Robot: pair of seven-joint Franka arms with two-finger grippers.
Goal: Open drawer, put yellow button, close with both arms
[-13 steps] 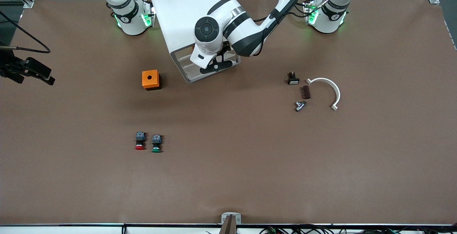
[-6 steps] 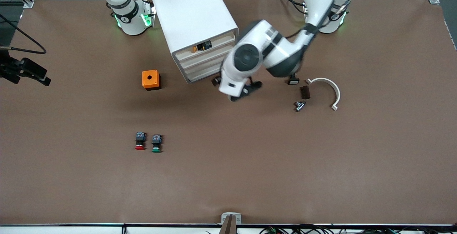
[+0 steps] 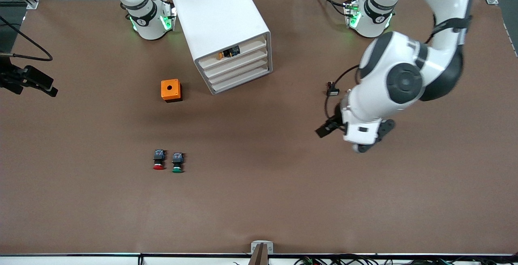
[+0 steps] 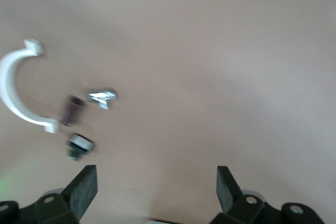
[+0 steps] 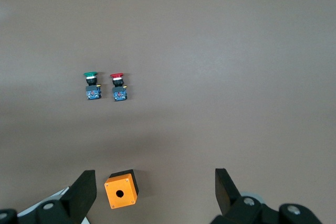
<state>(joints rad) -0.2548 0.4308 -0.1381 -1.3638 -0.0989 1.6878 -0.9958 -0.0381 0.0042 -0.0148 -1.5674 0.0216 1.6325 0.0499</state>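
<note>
Front view shows the brown bench (image 3: 259, 200) with both arms (image 3: 404, 83) based along its robot edge. At that edge, between the two bases, stands the white cabinet (image 3: 216, 14), its four drawer fronts facing the camera at a slant. The drawer (image 3: 232, 52), topmost of the four, sits almost flush with the three below it, and through the gap above its front the yellow button (image 3: 221, 55) shows inside, its orange cap beside a dark body. The left arm bends out over its own end of the bench, and the left tool (image 4: 156, 188) hangs over bare bench there; in the left wrist view its fingers stand wide apart with nothing between them. In that same view a white curved bracket (image 4: 13, 95), a small dark block (image 4: 70, 109), a shiny metal piece (image 4: 103, 97) and a small black switch (image 3: 332, 90) lie close together but apart from one another. The right arm waits, and the right tool (image 5: 155, 188) is up high to one side of the orange box (image 3: 171, 90), fingers spread and holding nothing. That orange box stands nearer the camera than the cabinet, toward the right arm's end. Nearer still, the red-capped button (image 3: 158, 160) and the green-capped button (image 3: 177, 162) lie side by side, just apart.
</note>
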